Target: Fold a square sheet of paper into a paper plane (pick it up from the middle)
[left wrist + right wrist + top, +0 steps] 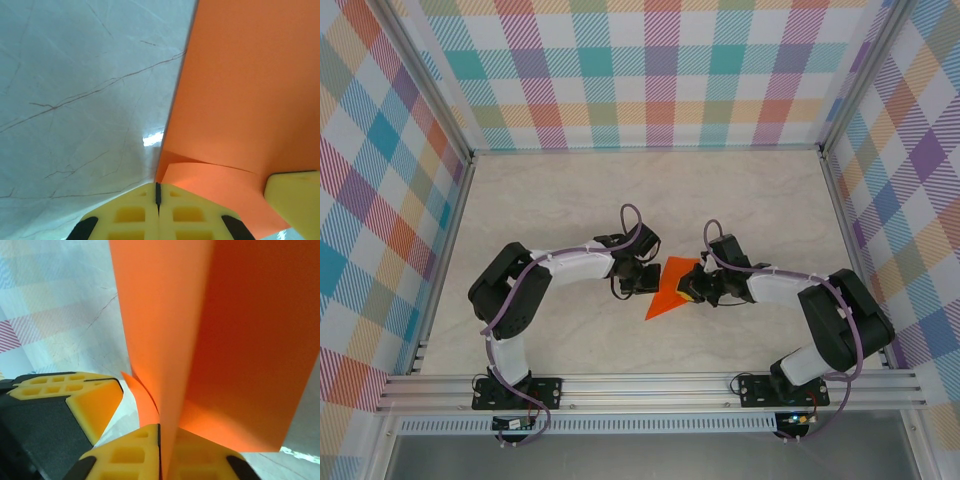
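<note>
The square sheet of paper is bright orange and folded, showing as a pointed triangle between my two grippers at the middle of the table. My left gripper is at its left edge. In the left wrist view its yellow jaws are pressed together where the paper's edge and a curled flap meet their tip. My right gripper is at the paper's right side. In the right wrist view it is shut on the paper, which rises upright from between the jaws. The left gripper's fingers stand close beside it.
A pale marble-patterned table top lies all around the paper. Plaid walls close off the back and both sides. An aluminium rail with both arm bases runs along the near edge.
</note>
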Controlling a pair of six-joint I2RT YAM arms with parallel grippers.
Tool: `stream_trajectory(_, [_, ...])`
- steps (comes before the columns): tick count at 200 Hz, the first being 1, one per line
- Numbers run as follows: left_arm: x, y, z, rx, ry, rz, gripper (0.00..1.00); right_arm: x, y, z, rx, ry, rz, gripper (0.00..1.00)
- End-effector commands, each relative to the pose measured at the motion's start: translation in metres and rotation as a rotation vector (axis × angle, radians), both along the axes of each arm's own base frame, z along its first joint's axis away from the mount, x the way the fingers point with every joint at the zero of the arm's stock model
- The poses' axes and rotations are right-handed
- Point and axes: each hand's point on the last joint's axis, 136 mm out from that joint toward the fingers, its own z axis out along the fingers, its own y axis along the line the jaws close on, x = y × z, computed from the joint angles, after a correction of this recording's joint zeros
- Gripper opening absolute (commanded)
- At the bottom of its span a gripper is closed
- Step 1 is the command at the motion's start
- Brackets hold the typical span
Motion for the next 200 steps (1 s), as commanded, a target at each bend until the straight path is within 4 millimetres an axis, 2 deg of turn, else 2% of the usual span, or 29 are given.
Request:
stream_trajectory(1, [0.007, 0.009, 0.022, -0.008, -0.063, 0.014, 0.06, 0.002, -0.001, 0.002, -0.014, 0.000, -0.021, 0.03])
stream_trajectory(17, [0.010, 0.014, 0.033, -0.014, -0.108, 0.026, 0.15, 0.004, -0.007, 0.004, -0.057, 0.007, -0.044, 0.01])
stream_trajectory(36, [0.010, 0.019, 0.043, -0.034, -0.159, 0.034, 0.36, 0.005, -0.011, 0.007, -0.102, 0.024, -0.066, 0.00])
stream_trajectory(55, [0.006, 0.022, 0.045, -0.057, -0.192, 0.020, 0.55, 0.006, -0.010, 0.012, -0.117, 0.043, -0.091, 0.00])
stream_trajectory(84, [0.003, 0.015, 0.054, -0.145, -0.269, -0.039, 0.69, 0.007, -0.009, 0.018, -0.138, 0.089, -0.130, 0.00])
stream_trajectory(128, [-0.007, 0.009, 0.070, -0.245, -0.417, -0.189, 0.77, 0.012, -0.002, 0.025, -0.147, 0.148, -0.148, 0.00])
stream_trajectory(155, [-0.013, 0.009, 0.078, -0.245, -0.515, -0.279, 0.78, 0.011, 0.002, 0.029, -0.143, 0.172, -0.147, 0.00])
stream_trajectory(186, [-0.017, 0.006, 0.071, -0.175, -0.586, -0.354, 0.77, 0.008, 0.005, 0.032, -0.143, 0.211, -0.142, 0.00])
stream_trajectory(200, [-0.021, 0.000, 0.066, -0.133, -0.673, -0.411, 0.77, 0.006, 0.006, 0.033, -0.145, 0.228, -0.138, 0.00])
